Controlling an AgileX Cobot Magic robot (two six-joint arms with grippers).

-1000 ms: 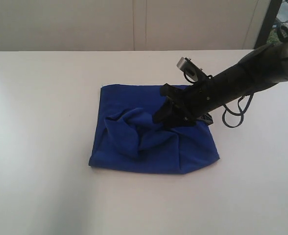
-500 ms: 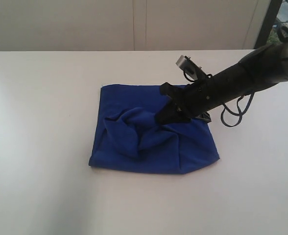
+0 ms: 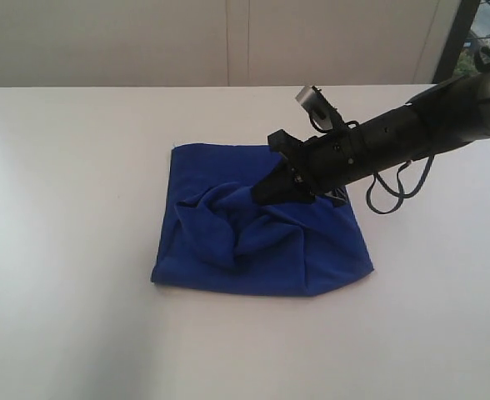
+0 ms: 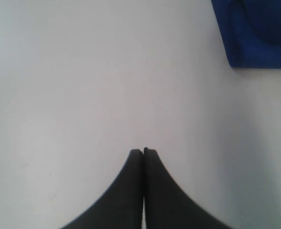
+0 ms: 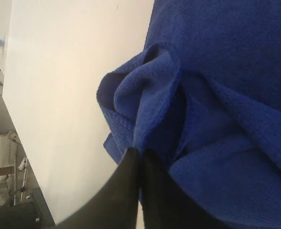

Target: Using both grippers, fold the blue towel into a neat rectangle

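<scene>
Exterior view, front to back:

- Bare white table fills the lower frame – matte, with a soft shadow toward the lower left.
- The blue towel sits centre frame, flat on the table. It is a rough rectangle, bunched into raised folds in the middle and not neat yet. A pale speck at its upper left corner is too small to identify.
- The right gripper comes in from the upper right on a black arm, angled down, with its tips at the towel's central folds. The jaws are closed together. The wrist view shows the tips right at a raised hem of cloth, but whether any cloth is actually pinched cannot be told.
- A black cable loop hangs under the arm, and a silver fitting sits on top of it.
- The far table edge runs across the upper frame, with pale wall panels behind it. A dark upright post stands in the upper right corner.

Hidden or unclear:
- The arm covers the towel's upper right corner.
- The left gripper is out of the exterior frame. Its wrist view shows the fingers pressed together with nothing between them, over bare table – well apart from the one towel corner in that view.
- Past the table edge in the right wrist view there is blurred clutter, and only some of it is identifiable, such as boxes and a metal stand.
</scene>
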